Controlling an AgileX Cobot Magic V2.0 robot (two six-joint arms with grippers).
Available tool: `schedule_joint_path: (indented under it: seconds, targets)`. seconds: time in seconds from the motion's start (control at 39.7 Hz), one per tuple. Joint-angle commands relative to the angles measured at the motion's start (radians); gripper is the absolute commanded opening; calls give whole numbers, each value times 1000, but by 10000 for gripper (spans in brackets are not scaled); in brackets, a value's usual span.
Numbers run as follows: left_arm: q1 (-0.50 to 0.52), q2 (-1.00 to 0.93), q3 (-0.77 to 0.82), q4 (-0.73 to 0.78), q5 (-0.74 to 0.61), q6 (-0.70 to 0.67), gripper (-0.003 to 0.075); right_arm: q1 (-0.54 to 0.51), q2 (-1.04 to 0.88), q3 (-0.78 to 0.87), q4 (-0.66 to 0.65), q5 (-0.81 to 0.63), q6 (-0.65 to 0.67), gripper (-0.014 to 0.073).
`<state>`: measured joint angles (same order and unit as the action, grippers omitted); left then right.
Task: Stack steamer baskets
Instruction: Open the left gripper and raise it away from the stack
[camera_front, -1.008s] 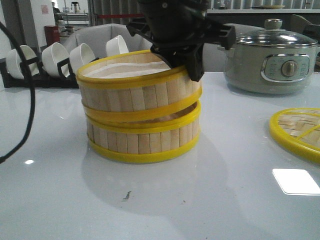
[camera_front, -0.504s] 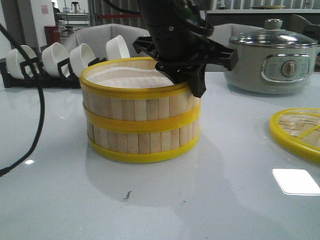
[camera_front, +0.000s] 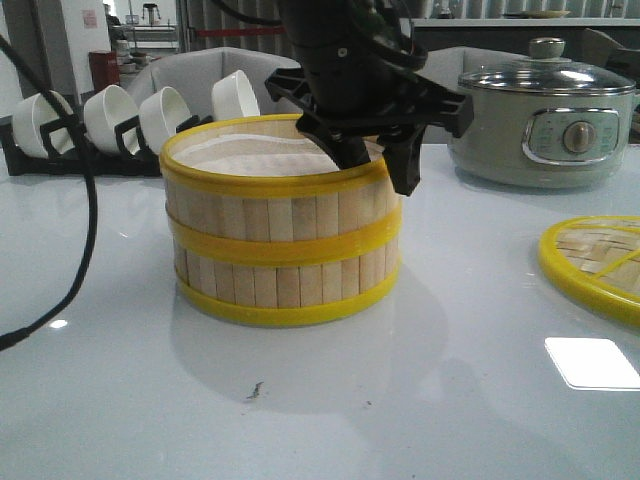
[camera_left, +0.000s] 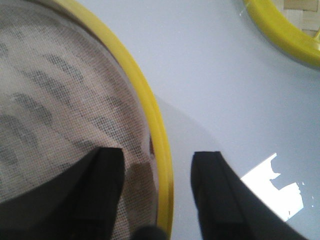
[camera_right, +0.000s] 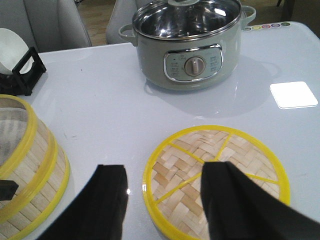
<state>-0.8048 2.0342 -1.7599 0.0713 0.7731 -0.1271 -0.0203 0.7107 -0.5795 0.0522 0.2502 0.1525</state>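
Two steamer baskets stand stacked at the table's middle, the upper basket (camera_front: 270, 210) sitting level on the lower basket (camera_front: 280, 285). My left gripper (camera_front: 378, 160) is open and straddles the upper basket's right rim. One finger is inside over the white liner (camera_left: 60, 100), the other outside, and the yellow rim (camera_left: 150, 115) runs between them, touching neither. The right gripper (camera_right: 166, 170) is open and empty above the table, at the edge of the woven lid (camera_right: 200, 150). Its view shows the stack (camera_right: 25, 170) off to one side.
The flat woven lid (camera_front: 595, 265) lies at the right of the table. A grey-green electric pot (camera_front: 545, 120) with a glass cover stands at the back right. A black rack of white bowls (camera_front: 120, 120) lines the back left. A black cable (camera_front: 85, 230) hangs at the left.
The upper basket, tilted in the left gripper a second ago, came down level onto the lower one. The left gripper has since opened, its outer finger now standing off the wall.
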Motion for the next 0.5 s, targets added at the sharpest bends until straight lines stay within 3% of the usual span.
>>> schedule_joint_path:
  seconds: [0.0, 0.25, 0.48]
  targets:
    - [-5, -58, -70, 14, -12, 3, 459, 0, 2, -38, 0, -75, -3, 444]
    - [2, -60, -272, 74, 141, 3, 392, 0, 2, -38, 0, -68, -3, 444]
    - [37, -109, -397, 284, 275, 5, 289, 0, 2, -38, 0, -68, -3, 444]
